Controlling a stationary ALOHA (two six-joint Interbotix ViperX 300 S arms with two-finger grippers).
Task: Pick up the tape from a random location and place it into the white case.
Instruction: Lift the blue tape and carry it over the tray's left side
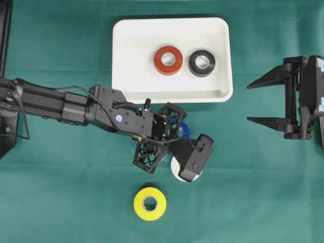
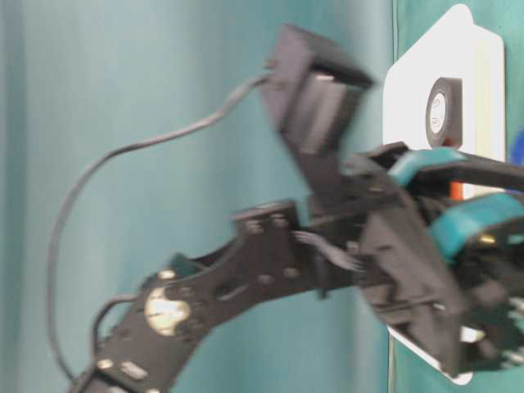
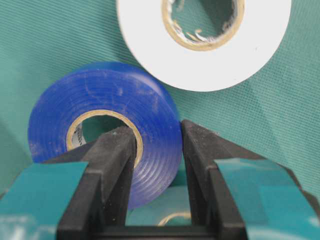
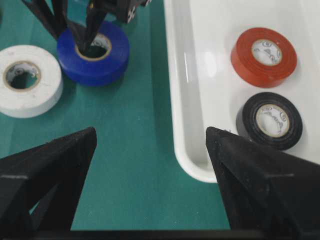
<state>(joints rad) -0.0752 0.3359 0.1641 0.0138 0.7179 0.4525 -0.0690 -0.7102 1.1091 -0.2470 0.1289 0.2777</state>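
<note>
A blue tape (image 3: 107,97) lies on the green cloth just in front of the white case (image 1: 172,96). My left gripper (image 3: 159,150) is shut on the blue roll's wall, one finger in the core hole and the other outside. In the overhead view the left gripper (image 1: 174,132) covers most of the blue tape (image 1: 185,129). The right wrist view shows the blue tape (image 4: 95,57) flat on the cloth. My right gripper (image 4: 150,145) stands open and empty beside the case's right end, also in the overhead view as the right gripper (image 1: 251,103).
A red tape (image 1: 168,60) and a black tape (image 1: 202,63) lie inside the case. A white tape (image 4: 25,75) sits right beside the blue one, partly under the left wrist camera. A yellow tape (image 1: 150,203) lies nearer the front edge.
</note>
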